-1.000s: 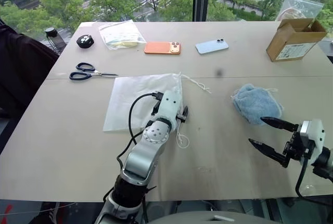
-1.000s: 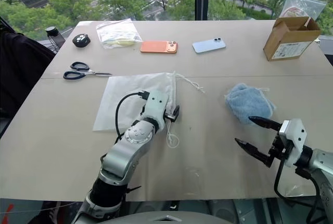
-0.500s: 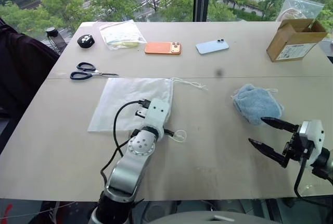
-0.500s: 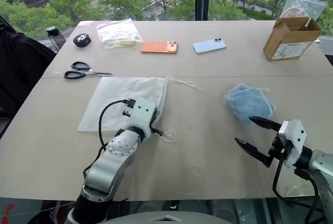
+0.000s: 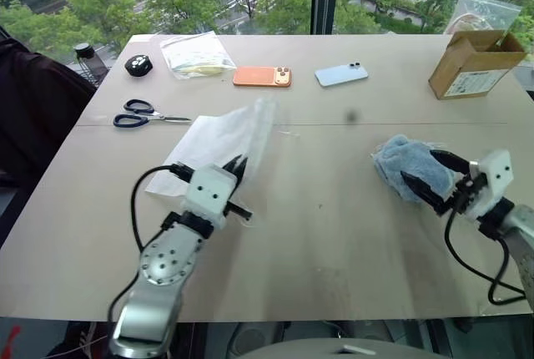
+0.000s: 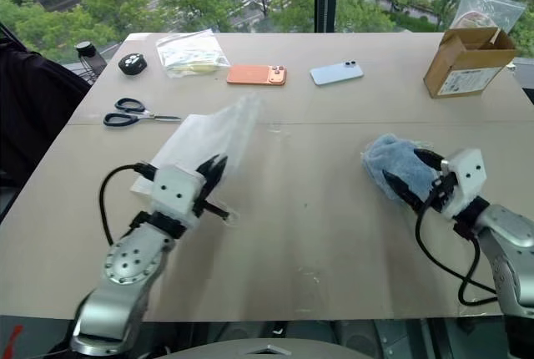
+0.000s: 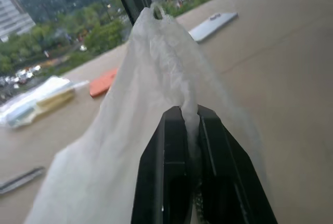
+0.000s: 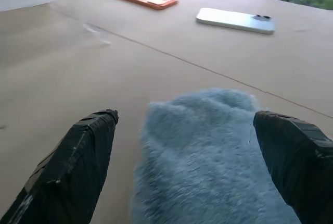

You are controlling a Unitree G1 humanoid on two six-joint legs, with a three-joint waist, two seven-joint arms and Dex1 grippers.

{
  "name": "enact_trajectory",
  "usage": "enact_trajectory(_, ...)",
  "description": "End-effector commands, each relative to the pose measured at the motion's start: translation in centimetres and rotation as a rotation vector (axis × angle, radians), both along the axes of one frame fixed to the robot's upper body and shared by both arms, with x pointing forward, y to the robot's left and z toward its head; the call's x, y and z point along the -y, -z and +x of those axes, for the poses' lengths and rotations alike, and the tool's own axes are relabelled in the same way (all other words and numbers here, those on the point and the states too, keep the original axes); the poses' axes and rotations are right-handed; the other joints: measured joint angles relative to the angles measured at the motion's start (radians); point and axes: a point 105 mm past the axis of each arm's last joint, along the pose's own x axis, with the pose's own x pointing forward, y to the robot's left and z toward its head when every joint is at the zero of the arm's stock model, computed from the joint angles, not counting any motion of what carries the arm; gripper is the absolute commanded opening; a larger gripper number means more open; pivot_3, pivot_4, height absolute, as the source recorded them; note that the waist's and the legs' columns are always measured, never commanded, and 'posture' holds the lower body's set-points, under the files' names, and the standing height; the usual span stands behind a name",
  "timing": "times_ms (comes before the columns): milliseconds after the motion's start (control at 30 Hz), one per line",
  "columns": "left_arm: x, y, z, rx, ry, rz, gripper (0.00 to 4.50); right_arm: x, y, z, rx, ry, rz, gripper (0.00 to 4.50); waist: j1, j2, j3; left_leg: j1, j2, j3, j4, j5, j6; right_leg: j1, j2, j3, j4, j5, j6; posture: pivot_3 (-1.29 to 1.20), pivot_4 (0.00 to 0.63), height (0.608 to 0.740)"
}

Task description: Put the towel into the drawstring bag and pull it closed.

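1. Left gripper (image 5: 237,164) — fingers pinched tight on a fold of the drawstring bag (image 5: 229,135), which is raised off the table (image 5: 334,242) at its near edge, on the robot's left.
2. Right gripper (image 5: 430,172) — fingers spread wide, one on each side of the towel (image 5: 400,164), which lies bunched on the table at the right; nothing gripped.
3. Scissors (image 5: 148,114) — left, beyond the bag.
4. Orange phone (image 5: 262,77), pale blue phone (image 5: 341,75) — far side, well apart from the bag.
5. Cardboard box (image 5: 471,63) — far right corner.
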Motion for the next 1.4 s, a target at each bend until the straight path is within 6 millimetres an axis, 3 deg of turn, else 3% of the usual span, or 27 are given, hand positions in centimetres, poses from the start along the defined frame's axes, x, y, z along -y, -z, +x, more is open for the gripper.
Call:
enact_trajectory(33, -0.4, -1.4, -0.4, 0.055, 0.079, -0.002, 0.06, 0.3, 0.6, 1.0, -0.038, 0.063, -0.074, 4.50, 0.000, 0.000, 0.000, 0.000, 0.000, 0.000, 0.000, 0.000, 0.000, 0.000, 0.000, 0.000, 0.000, 0.000, 0.000, 0.00, 0.150, 0.734)
enact_trajectory(233, -0.8, -2.0, 0.4, 0.040, 0.156, 0.036, 0.06, -0.9, 3.1, 2.0, -0.166, 0.070, -0.174, 4.50, -0.002, 0.000, 0.000, -0.004, 0.000, 0.000, 0.000, 0.000, 0.000, -0.005, 0.000, -0.001, 0.001, 0.000, 0.000, 0.00, 0.150, 0.734)
enact_trajectory(400, -0.8, -3.7, 0.7, 0.048, 0.208, -0.021, 0.06, 0.8, 3.1, 3.8, -0.126, 0.221, -0.257, 4.50, -0.005, 0.000, 0.000, -0.005, 0.000, 0.001, 0.000, 0.000, 0.000, -0.007, 0.000, -0.001, 0.001, 0.000, 0.000, 0.00, 0.150, 0.734)
enact_trajectory(467, -0.3, -3.8, 0.1, 0.053, 0.265, 0.011, 0.06, 1.5, 3.0, 4.1, -0.105, 0.262, -0.322, 4.50, -0.008, 0.000, 0.000, -0.005, 0.000, 0.001, 0.000, 0.000, 0.000, -0.007, 0.000, -0.001, 0.001, 0.000, 0.000, 0.00, 0.150, 0.734)
enact_trajectory(633, -1.3, -3.4, 0.4, 0.046, 0.216, 0.043, 0.06, 3.9, 4.2, 4.8, -0.196, 0.455, -0.323, 4.50, -0.011, 0.000, 0.000, -0.004, -0.001, 0.001, 0.001, 0.001, 0.000, -0.006, 0.000, -0.001, 0.001, 0.001, 0.000, 0.00, 0.150, 0.734)
enact_trajectory(900, -1.1, -3.3, 0.5, 0.068, 0.191, 0.067, 0.06, 3.4, 7.6, 4.3, -0.559, 0.550, -0.074, 4.50, -0.007, -0.007, -0.006, 0.003, -0.001, 0.000, 0.002, -0.002, 0.004, 0.002, 0.001, -0.001, 0.000, 0.002, -0.001, 0.00, 0.150, 0.734)
enact_trajectory(1100, -0.9, -3.2, 0.4, 0.073, 0.175, 0.057, 0.06, 2.3, 9.7, 3.1, -0.725, 0.507, -0.081, 4.50, -0.002, -0.014, -0.013, 0.003, -0.001, -0.001, 0.002, -0.002, 0.004, 0.002, 0.001, -0.001, 0.000, 0.002, -0.001, 0.00, 0.150, 0.734)
enact_trajectory(1400, -1.5, -3.3, 0.6, 0.078, 0.144, 0.049, 0.06, 2.4, 10.7, 2.5, -0.781, 0.490, -0.123, 4.50, 0.001, -0.020, -0.021, 0.003, -0.001, -0.004, -0.001, -0.003, 0.003, 0.003, 0.000, -0.001, -0.002, 0.002, -0.002, 0.00, 0.150, 0.734)
